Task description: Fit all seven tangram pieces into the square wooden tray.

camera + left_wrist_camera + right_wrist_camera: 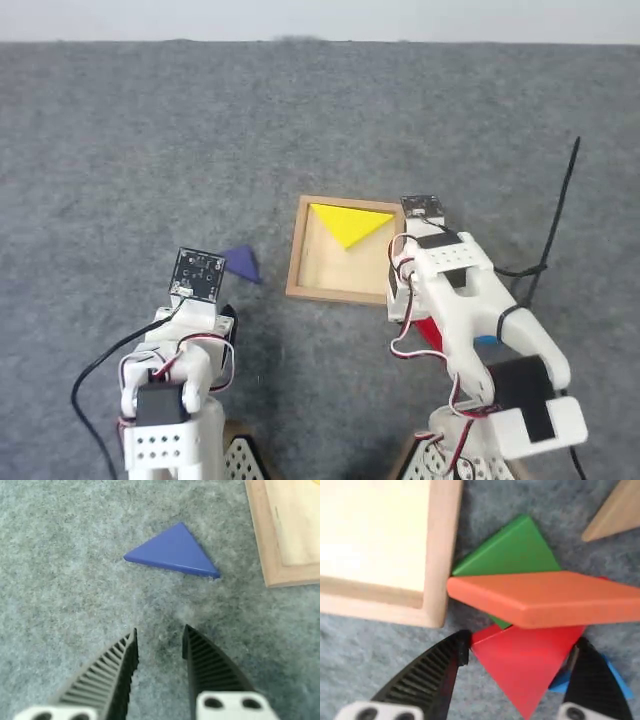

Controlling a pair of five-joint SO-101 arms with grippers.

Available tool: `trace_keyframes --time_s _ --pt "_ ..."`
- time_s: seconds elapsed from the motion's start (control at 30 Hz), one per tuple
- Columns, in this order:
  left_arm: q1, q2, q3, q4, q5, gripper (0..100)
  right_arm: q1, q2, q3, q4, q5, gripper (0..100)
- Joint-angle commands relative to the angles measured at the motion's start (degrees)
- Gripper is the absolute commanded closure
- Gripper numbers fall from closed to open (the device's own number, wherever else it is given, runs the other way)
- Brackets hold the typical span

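Observation:
The square wooden tray [296, 252] holds a yellow triangle [350, 222] against its far side. A blue triangle [172, 554] lies flat on the grey carpet just left of the tray [272, 555]; my left gripper [160, 637] hovers open a short way before it, nothing between its fingers. By the tray's near right corner [440, 555] lies a pile: a green piece [512, 547], an orange piece [545, 597] across it, a red triangle [525, 662] and a blue piece [612, 675]. My right gripper [520, 647] is open, its fingers straddling the red triangle.
A tan wooden piece [615, 512] lies beyond the pile. A black cable [555, 225] runs along the carpet right of the tray. The right arm [460, 290] covers most of the pile from above; a bit of the red triangle [428, 333] peeks out.

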Motion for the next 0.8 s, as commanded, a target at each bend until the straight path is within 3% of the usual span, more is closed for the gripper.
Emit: trace_keyframes --time_s 0.0,0.37,0.57,0.77 --pt "-0.4 -1.1 -0.8 0.3 0.5 86 1.7 1.9 -2.5 -2.3 -3.1 68.3" --pt "-0.4 -1.1 -0.8 0.3 0.5 86 2.7 3.6 -3.9 -2.8 -7.1 68.8" --pt "-0.4 -1.1 -0.8 0.3 0.5 86 2.9 3.4 -3.9 -2.9 -7.1 80.5" --pt "-0.4 -1.1 -0.8 0.3 0.5 86 4.0 3.1 -4.0 -2.4 -6.9 81.0"
